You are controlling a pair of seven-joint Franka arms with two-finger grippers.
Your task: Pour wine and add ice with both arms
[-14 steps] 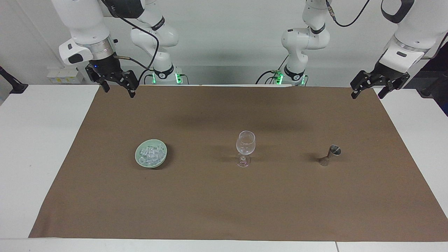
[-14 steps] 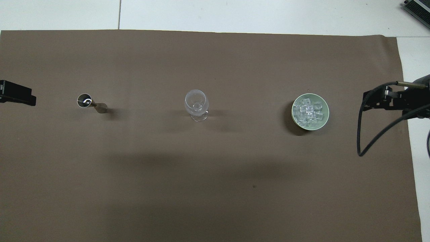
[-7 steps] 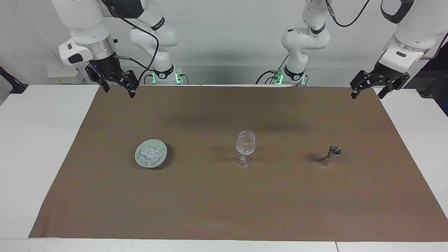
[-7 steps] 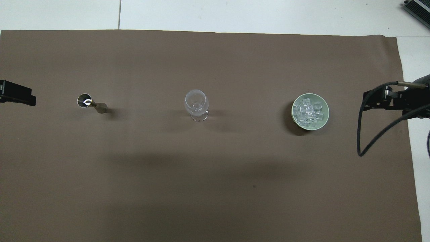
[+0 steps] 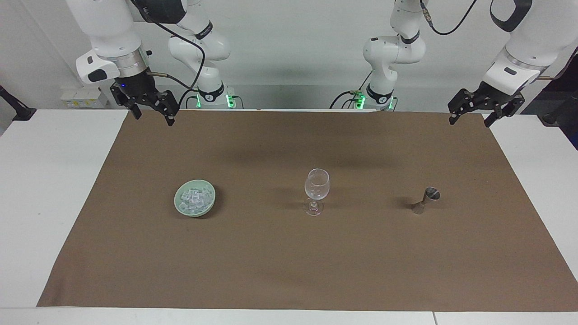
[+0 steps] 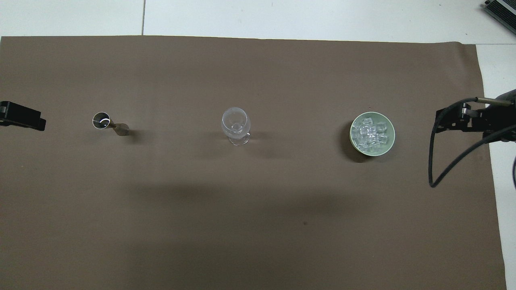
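Note:
An empty clear wine glass [image 5: 317, 189] [image 6: 236, 125] stands mid-cloth. Toward the right arm's end sits a pale green bowl [image 5: 177, 198] [image 6: 351, 133] holding several ice cubes [image 5: 195, 196] [image 6: 371, 132]. Toward the left arm's end stands a metal jigger [image 5: 426, 200] [image 6: 109, 124]. A glint shows in its upper cup, and I cannot make out wine in it. My left gripper [image 5: 471, 121] [image 6: 24, 119] hangs open and empty, high over the cloth's edge at its own end. My right gripper [image 5: 153, 118] [image 6: 455, 121] hangs open and empty, high over the cloth's edge at its end.
A brown cloth [image 5: 289, 253] [image 6: 258, 221] covers most of the white table [image 5: 45, 180]. A black cable [image 6: 433, 161] loops down from the right wrist. A dark device [image 6: 500, 10] sits at the table's farthest corner toward the right arm's end.
The left gripper has sunk a little and shifted slightly toward the jigger. The right arm, glass, bowl and jigger have not moved.

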